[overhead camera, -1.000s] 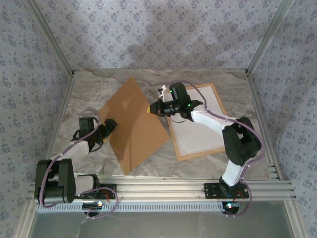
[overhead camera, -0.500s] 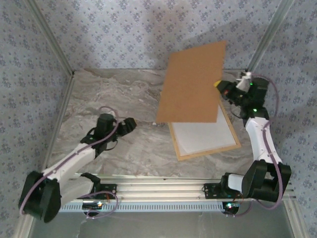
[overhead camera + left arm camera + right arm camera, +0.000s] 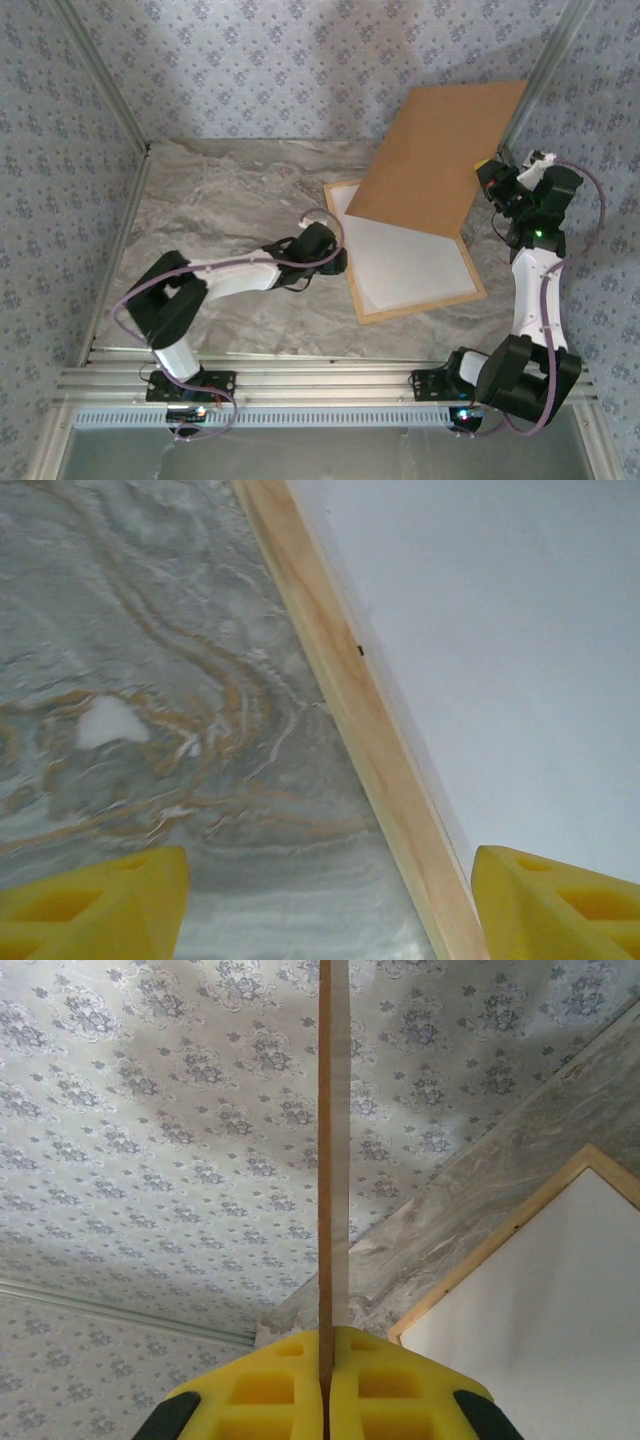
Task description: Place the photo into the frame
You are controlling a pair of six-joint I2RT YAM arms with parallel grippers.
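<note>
A: Where has the backing board (image 3: 440,165) gone? It was low over the middle of the table (image 3: 220,200).
B: Up. The right gripper (image 3: 487,178), pinching its edge, has swung it far right, and it now hangs tilted over the frame (image 3: 420,305), at the far corner.
A: And the left gripper (image 3: 335,255)?
B: It crossed from the table's left side to the frame's left rail, fingers apart either side of it

Brown backing board (image 3: 437,160) aloft, tilted above marble tabletop (image 3: 230,190); floral wallpaper walls (image 3: 300,60) around.
</note>
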